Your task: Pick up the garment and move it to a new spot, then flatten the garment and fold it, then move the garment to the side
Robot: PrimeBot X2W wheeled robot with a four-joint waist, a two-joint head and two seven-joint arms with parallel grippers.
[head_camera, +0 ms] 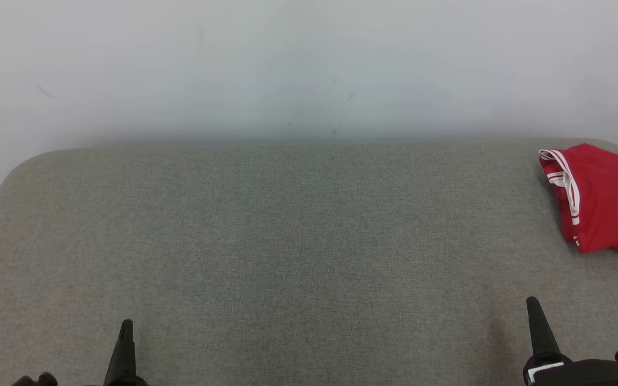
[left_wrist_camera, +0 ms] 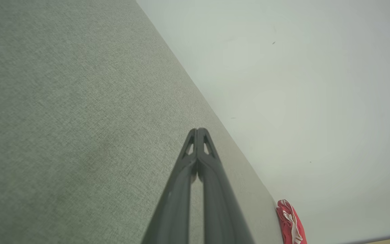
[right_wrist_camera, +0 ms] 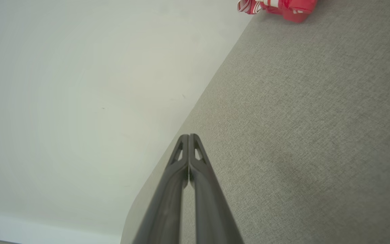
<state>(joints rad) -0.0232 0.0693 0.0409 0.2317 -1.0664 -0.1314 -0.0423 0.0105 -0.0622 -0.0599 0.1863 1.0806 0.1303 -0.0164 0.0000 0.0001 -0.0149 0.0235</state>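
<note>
Lying loosely folded far right: red garment [head_camera: 604, 201], white stripes | left pincer [left_wrist_camera: 198, 130], right pincer [right_wrist_camera: 189, 135] pressed together

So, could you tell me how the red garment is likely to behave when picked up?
The red garment lies heaped in soft folds, so it will probably hang limp and unfold when lifted. It looks thin, so likely light. Pushed across the textured grey surface, it would probably bunch rather than slide.
</note>
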